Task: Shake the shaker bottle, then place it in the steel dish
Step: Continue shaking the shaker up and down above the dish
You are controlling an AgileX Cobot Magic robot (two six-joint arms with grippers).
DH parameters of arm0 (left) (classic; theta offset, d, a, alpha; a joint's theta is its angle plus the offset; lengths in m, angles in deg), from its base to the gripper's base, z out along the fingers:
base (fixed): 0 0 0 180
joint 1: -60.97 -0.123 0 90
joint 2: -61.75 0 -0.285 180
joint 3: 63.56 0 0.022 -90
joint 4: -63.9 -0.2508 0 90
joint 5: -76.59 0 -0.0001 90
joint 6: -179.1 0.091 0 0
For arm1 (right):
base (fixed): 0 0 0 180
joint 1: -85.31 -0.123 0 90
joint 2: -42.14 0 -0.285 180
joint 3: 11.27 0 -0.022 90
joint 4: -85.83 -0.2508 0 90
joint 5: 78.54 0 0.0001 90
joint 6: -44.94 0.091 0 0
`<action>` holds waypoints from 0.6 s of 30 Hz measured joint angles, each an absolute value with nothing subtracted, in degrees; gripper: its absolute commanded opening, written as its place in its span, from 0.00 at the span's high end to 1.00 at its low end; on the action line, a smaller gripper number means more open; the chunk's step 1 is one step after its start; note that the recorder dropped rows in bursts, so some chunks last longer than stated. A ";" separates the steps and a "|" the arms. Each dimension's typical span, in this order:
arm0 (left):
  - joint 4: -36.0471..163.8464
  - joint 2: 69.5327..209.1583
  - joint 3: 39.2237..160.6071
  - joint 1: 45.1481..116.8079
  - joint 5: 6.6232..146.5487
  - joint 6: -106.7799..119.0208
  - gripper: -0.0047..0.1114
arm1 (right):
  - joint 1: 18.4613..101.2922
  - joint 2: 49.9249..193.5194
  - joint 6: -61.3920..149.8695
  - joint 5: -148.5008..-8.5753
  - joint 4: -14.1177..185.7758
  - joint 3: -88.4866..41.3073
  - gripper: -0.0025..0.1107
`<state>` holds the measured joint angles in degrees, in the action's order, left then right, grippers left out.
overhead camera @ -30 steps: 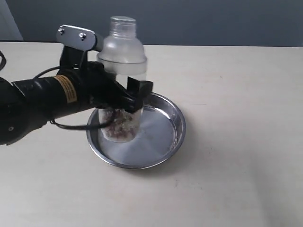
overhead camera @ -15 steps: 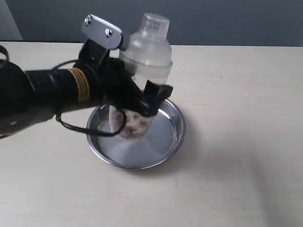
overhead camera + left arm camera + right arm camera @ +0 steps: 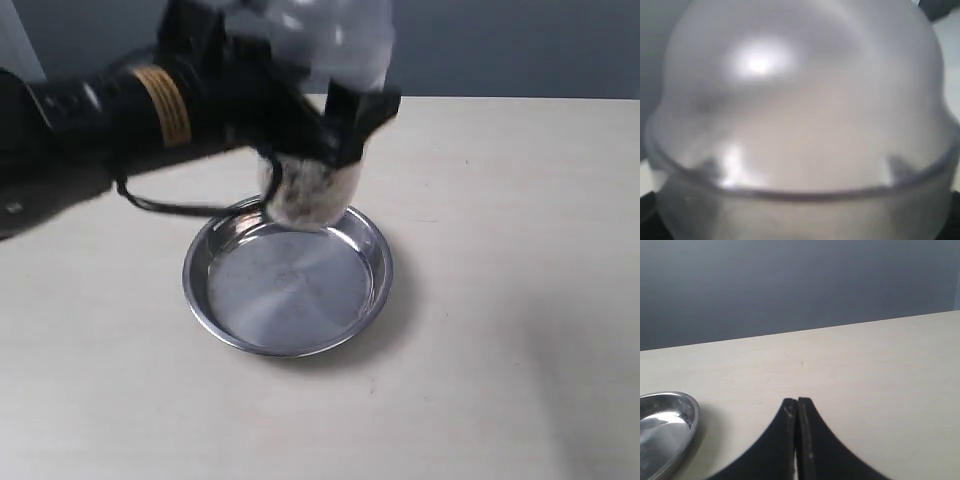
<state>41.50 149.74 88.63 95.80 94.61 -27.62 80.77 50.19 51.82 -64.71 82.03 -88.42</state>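
Note:
My left gripper (image 3: 320, 135) is shut on the shaker bottle (image 3: 310, 195) and holds it in the air above the far rim of the steel dish (image 3: 215, 325). The bottle is blurred by motion; pinkish-brown granules show in its lower part, and its cap runs off the top of the exterior view. The frosted dome of the shaker bottle (image 3: 800, 100) fills the left wrist view and hides most of the fingers there. The dish lies on the table with nothing in it. My right gripper (image 3: 797, 401) is shut on nothing, low over the table to the right of the steel dish (image 3: 687, 425).
The pale tabletop (image 3: 500, 300) stretches right of the dish and toward the front edge. A dark grey wall (image 3: 500, 45) stands behind the table. The left arm and its black cable (image 3: 150, 205) hang over the table's left part.
The left gripper has lifted the bottle higher; one second ago its base hung over the dish, now it hangs above the far rim.

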 measured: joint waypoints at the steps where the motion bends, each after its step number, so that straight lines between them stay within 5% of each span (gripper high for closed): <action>1: 41.50 149.71 88.50 95.92 95.69 -27.72 0.96 | 80.77 50.19 51.82 -64.71 82.03 -88.42 0.99; 7: 42.90 157.59 82.30 95.92 92.80 -29.14 0.96 | 80.77 50.19 51.82 -64.61 82.03 -88.42 0.99; 13: 42.24 147.90 91.83 96.01 96.79 -27.65 0.96 | 80.77 50.19 51.82 -64.61 82.03 -88.42 0.99; 18: 39.87 156.17 84.50 96.46 93.42 -28.58 0.96 | 80.77 50.19 51.82 -64.61 82.03 -88.42 0.99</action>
<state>39.87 156.17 84.50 96.46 93.42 -28.58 80.77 50.19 51.82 -64.61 82.03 -88.42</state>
